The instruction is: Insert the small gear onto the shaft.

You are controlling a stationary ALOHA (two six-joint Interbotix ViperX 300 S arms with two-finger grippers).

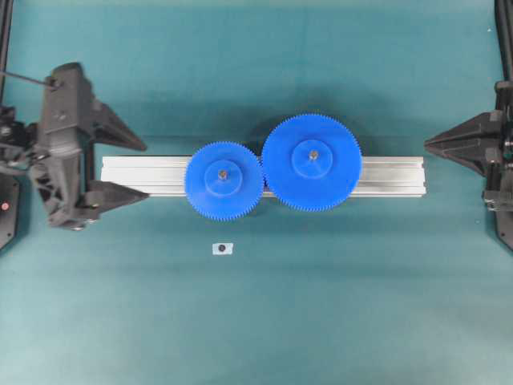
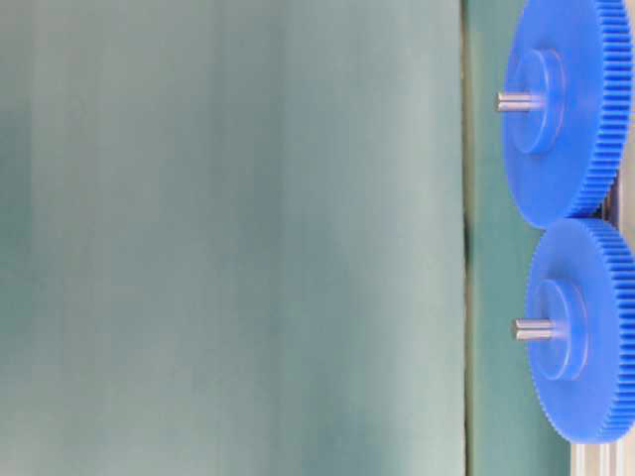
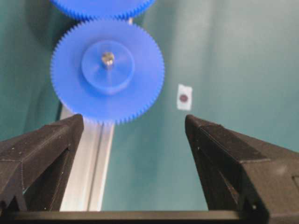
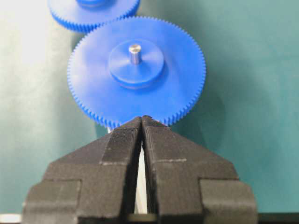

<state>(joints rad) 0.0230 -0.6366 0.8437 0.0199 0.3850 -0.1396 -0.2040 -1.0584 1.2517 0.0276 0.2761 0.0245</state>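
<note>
The small gear (image 1: 224, 178) sits flat on the rail, and the shaft's grey tip (image 1: 223, 172) pokes up through its hub. Its teeth meet those of the larger blue gear (image 1: 311, 162). The left wrist view shows the small gear (image 3: 107, 70) with the pin end (image 3: 108, 58) in its hub. The table-level view shows it (image 2: 585, 327) with the pin (image 2: 534, 329) sticking out. The bracket is hidden. My left gripper (image 1: 147, 170) is open and empty, left of the small gear, straddling the rail end (image 3: 133, 121). My right gripper (image 1: 426, 144) is shut and empty at the rail's right end (image 4: 142, 119).
The long aluminium rail (image 1: 144, 172) lies across the middle of the teal mat. The larger gear (image 4: 135, 70) sits on its own pin just ahead of my right gripper. A small white sticker with a dark dot (image 1: 222, 249) lies on the mat in front of the small gear.
</note>
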